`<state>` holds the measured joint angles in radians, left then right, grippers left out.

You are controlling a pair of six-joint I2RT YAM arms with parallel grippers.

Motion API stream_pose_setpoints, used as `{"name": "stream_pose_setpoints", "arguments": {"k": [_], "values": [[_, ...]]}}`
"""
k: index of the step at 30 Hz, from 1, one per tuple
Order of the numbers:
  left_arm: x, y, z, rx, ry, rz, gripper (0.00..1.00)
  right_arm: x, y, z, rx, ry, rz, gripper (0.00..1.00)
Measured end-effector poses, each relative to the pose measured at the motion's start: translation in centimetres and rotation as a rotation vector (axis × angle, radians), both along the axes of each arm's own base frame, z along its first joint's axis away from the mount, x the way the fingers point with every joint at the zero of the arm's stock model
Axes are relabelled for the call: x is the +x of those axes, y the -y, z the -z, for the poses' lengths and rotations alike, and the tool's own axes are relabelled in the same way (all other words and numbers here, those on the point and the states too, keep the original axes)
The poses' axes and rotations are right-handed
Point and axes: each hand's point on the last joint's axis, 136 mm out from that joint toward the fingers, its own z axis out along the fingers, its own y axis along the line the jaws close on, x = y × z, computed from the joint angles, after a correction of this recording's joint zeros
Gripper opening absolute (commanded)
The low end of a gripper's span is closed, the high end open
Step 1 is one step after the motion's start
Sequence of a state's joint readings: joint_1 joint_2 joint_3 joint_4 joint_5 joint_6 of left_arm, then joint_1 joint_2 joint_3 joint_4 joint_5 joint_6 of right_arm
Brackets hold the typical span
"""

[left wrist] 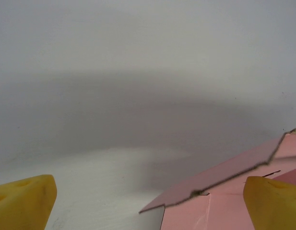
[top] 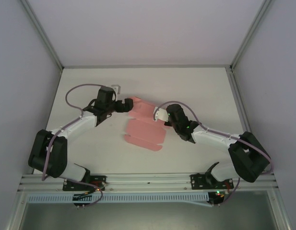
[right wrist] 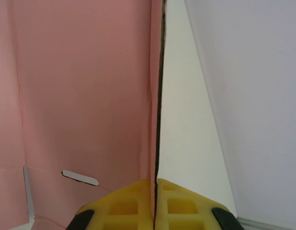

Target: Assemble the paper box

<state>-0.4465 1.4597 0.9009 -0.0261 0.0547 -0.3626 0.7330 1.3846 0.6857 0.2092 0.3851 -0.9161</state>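
Paper box (top: 144, 127), part-folded: right gripper (right wrist: 155, 201) clamped on its raised edge, likely setting a crease; left gripper (left wrist: 148, 203), fingers apart, seemingly guarding the opposite edge.

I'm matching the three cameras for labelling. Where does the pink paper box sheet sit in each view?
Top external: the paper box is an unfolded sheet in the middle of the table.
Left wrist: lower right corner, next to one yellow pad of the left claw.
Right wrist: left half, its edge pinched in the right claw.
Shared landmark: the white table under it.
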Motion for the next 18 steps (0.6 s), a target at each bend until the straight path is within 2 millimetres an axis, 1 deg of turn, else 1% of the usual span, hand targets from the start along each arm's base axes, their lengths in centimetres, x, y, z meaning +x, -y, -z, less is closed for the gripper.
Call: {"name": "stream_pose_setpoints", "arguments": {"k": [7,11,15,18], "values": [[-0.1,1.2,1.4,-0.014,-0.030,0.057,1.00,0.0,0.0,0.1,0.001,-0.004,0.003,0.00],[-0.1,2.4,1.4,-0.034,-0.018,0.089,1.00,0.1,-0.1,0.4,-0.003,-0.012,0.008,0.00],[-0.2,3.7,1.6,-0.048,-0.016,0.107,1.00,-0.2,-0.9,0.4,0.010,-0.017,-0.005,0.00],[0.1,4.4,2.0,-0.039,-0.014,0.093,1.00,-0.6,-0.9,1.2,-0.011,-0.038,-0.003,0.00]]}}
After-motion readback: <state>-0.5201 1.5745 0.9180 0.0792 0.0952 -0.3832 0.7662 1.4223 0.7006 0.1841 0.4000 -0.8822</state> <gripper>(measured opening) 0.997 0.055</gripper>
